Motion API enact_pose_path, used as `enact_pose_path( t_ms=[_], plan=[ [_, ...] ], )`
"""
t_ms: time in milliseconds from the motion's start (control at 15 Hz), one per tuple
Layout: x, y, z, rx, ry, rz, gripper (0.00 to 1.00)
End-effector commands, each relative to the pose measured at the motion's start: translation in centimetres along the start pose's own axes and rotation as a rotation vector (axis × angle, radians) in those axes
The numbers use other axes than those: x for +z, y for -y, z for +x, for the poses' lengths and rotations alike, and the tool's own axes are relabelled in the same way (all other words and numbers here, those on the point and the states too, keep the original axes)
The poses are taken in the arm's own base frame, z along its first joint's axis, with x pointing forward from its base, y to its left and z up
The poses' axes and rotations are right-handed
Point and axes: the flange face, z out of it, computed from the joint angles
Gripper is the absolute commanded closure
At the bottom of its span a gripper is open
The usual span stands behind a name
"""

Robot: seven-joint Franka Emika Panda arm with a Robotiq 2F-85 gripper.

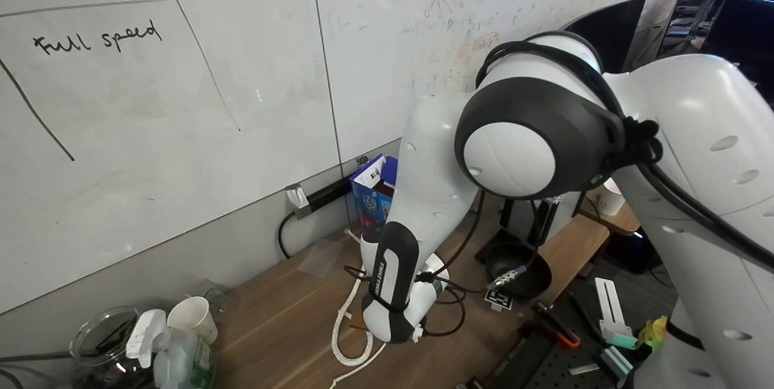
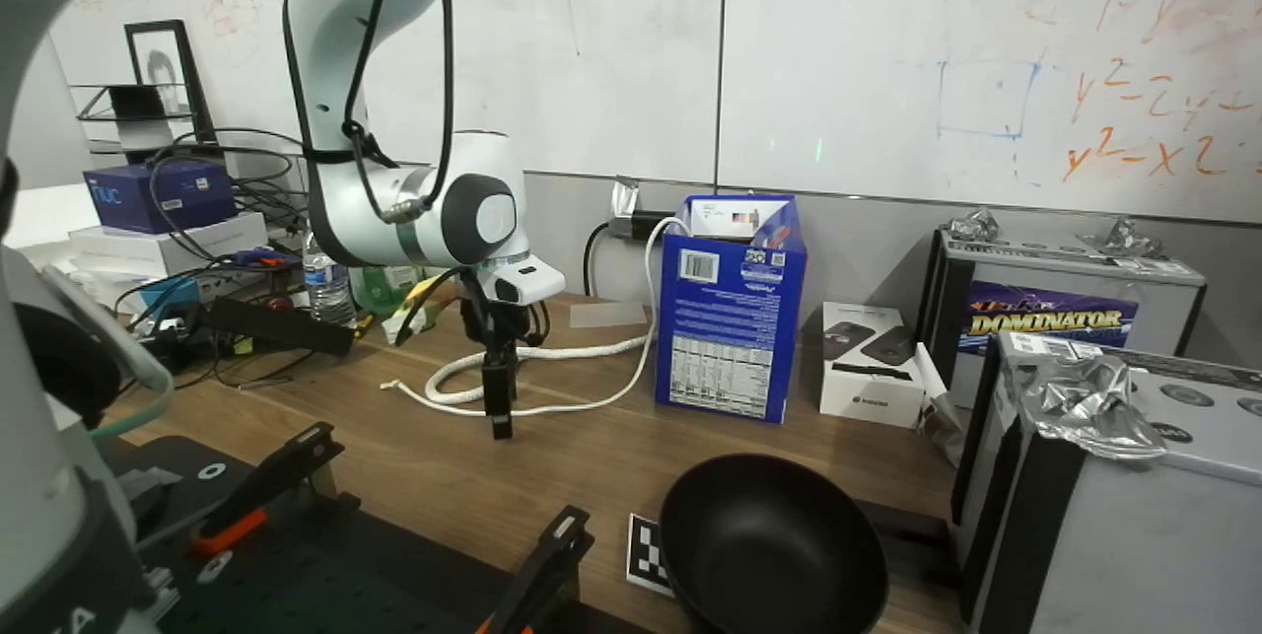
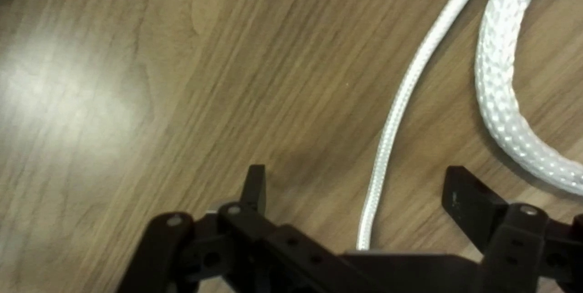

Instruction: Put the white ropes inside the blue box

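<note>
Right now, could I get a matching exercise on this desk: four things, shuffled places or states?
1. thin white braided cord
2. blue printed cardboard box
3. round black bowl
4. black two-fingered hand

A. spread open, gripping nothing
B. beside the black-and-white checkered marker
C. between the fingertips, wrist view
D. upright, cord over its top edge

Pairs: 1-C, 2-D, 3-B, 4-A

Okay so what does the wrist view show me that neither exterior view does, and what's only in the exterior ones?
Only the wrist view shows the gripper standing open, with the thin white rope framed between its jaws and not gripped.

Only the exterior views show the blue box, the black bowl and the whiteboard; in an exterior view the thin white rope bends over that box's top edge.

Both share stretches of the thin white rope and the thicker white rope on the wooden table.
</note>
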Motion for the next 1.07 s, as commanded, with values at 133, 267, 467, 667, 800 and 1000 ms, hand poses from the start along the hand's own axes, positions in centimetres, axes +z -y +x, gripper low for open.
enact_pose_path(
  t_ms=[133,267,467,667,800,1000],
  plan=[
    [0.18,0.43,0.21,0.013,-0.003,0.032,0.0],
    [0.1,0.38,0.26,0.02,-0.003,0.037,0.0],
    [-0.01,0.36,0.38,0.026,-0.008,0.052,0.0],
    [0.02,0.35,0.46,0.034,-0.008,0.059,0.0],
    [0.11,0.33,0.49,0.038,-0.008,0.064,0.0],
    [0.16,0.27,0.53,0.041,-0.012,0.068,0.0]
  ],
)
